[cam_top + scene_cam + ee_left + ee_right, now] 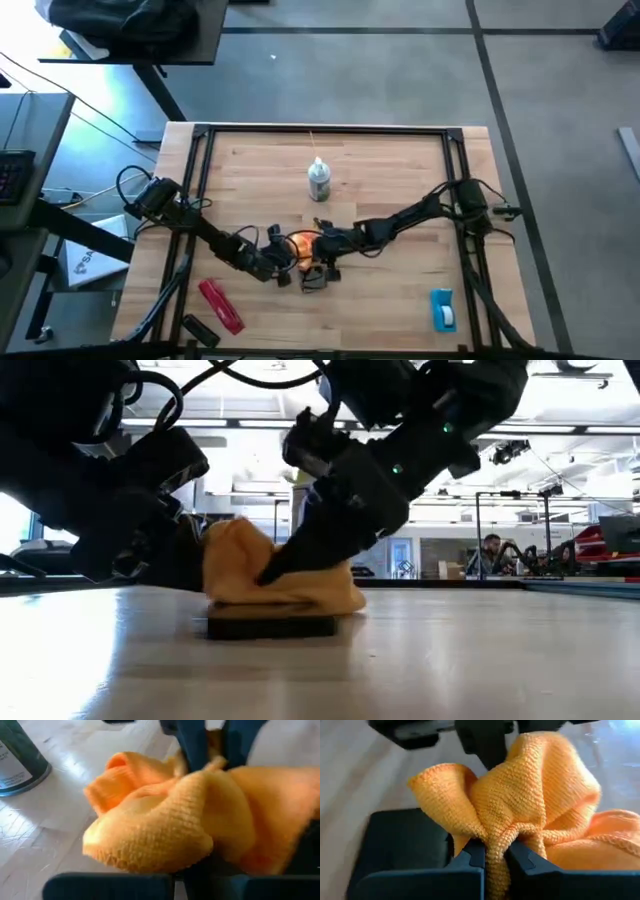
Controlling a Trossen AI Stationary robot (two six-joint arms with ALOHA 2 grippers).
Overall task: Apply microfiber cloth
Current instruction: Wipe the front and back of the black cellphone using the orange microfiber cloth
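Pinching a fold of the microfiber cloth [530, 805], my right gripper [495, 857] has its two fingers [470, 857] pressed together on the orange fabric, which bulges up in a ridge above them. Only my right wrist view shows this pinch plainly, and it also shows a flat black slab, the phone [400, 840], lying under the cloth's near edge.

My left gripper [200, 870] sits just beside the cloth from the other side. Its own fingers appear only as a dark bar along the frame's edge with the cloth bunched against it, so I cannot tell whether they are apart or together. That view shows my right fingers [192, 742] coming down into the cloth from the far side, and a green canister [17, 760] standing off on the wood.

From table height the cloth [270, 575] lies heaped on the phone [272, 626], my right gripper [300, 560] slanting down into it.

From above, both arms meet near the table's [380, 170] front middle, the cloth [300, 245] a small orange spot between them. Farther out lie a red tool [222, 305], a blue object [443, 308] and the upright canister [318, 180].
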